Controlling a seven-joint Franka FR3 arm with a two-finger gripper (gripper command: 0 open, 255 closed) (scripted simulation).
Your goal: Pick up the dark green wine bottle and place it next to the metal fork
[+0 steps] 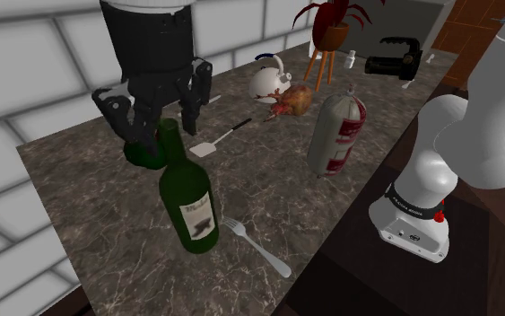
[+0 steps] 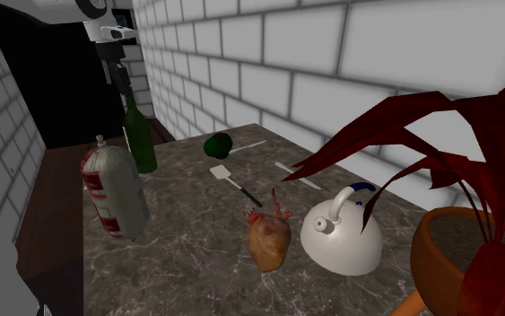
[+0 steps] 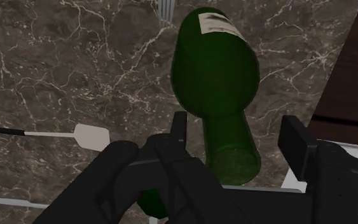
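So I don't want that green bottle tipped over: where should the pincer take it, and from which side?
Take the neck, from straight above. The bottle stands upright by the fork. Its neck is slim enough to fit between the fingers of the open pincer, while the body looks too wide for them.

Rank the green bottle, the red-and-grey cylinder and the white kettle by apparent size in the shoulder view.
1. green bottle
2. red-and-grey cylinder
3. white kettle, though it stands farthest back, so this is unsure.
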